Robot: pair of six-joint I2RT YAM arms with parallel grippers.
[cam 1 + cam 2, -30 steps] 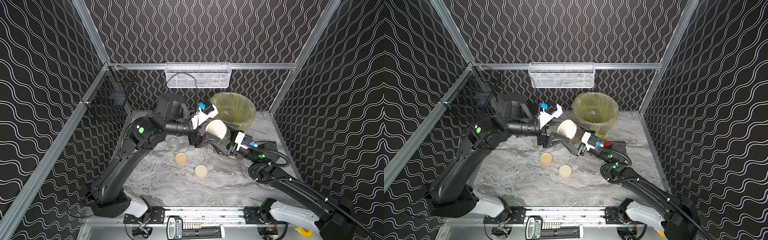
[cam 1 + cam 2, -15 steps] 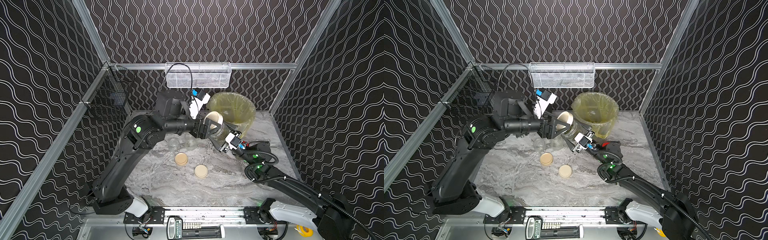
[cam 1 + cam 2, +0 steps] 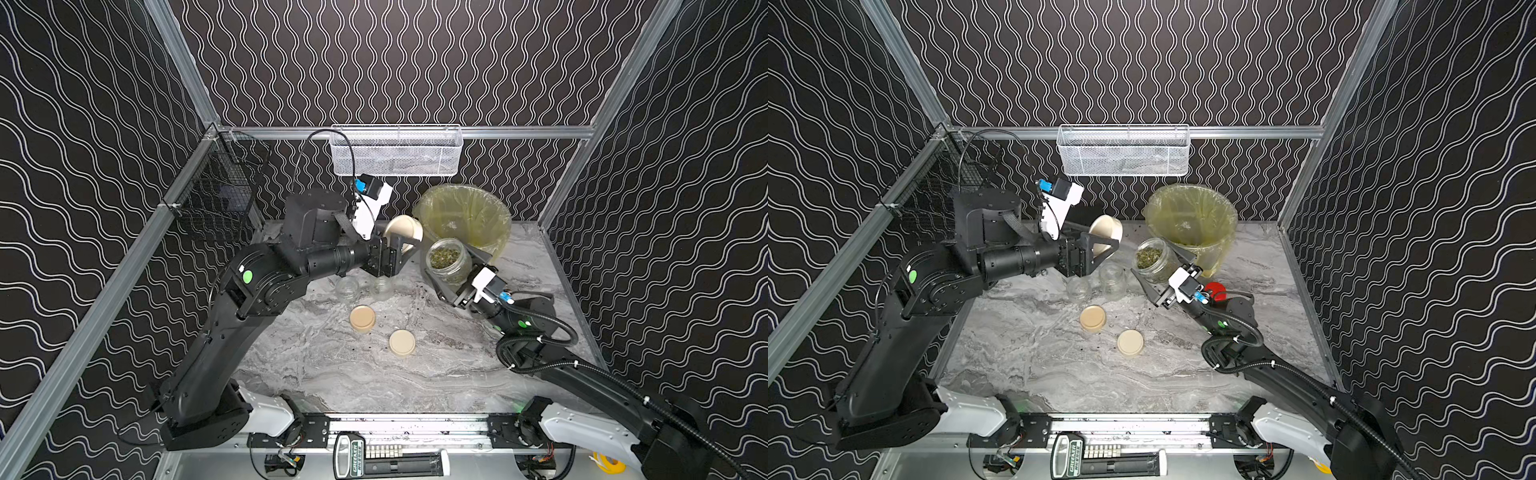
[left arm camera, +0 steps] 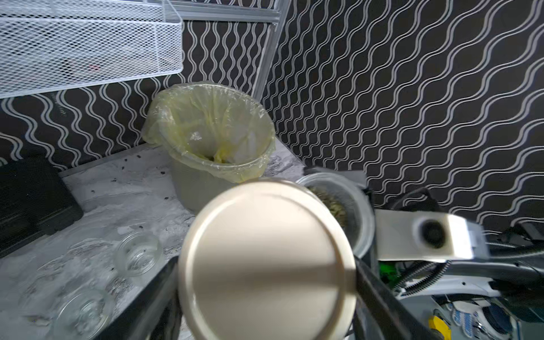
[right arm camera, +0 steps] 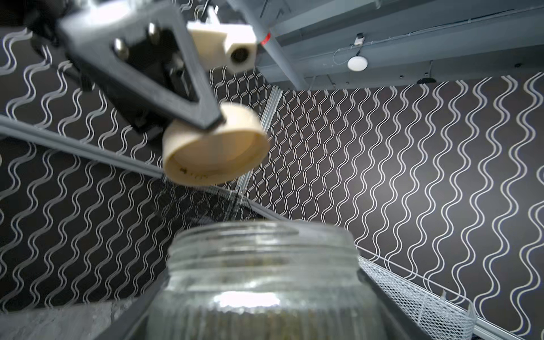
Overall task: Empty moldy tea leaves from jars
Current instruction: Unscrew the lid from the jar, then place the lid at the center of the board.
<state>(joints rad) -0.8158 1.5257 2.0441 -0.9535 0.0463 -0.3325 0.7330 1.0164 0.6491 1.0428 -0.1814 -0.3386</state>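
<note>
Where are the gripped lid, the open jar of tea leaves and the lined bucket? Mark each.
gripped lid (image 4: 265, 259): left wrist view, flat top face.
open jar (image 3: 455, 273): a top view, glass side wall.
lined bucket (image 4: 194, 188): left wrist view, outer wall below the bag.

Front tabletop (image 3: 332, 374) open; lids (image 3: 362, 318), empty jars (image 3: 347, 286) obstruct centre.

We see a robot lab test cell: black wave-patterned wall panels (image 3: 415, 62) in silver aluminium framing (image 3: 519, 132) enclose a grey marbled tabletop (image 3: 332, 374).
</note>
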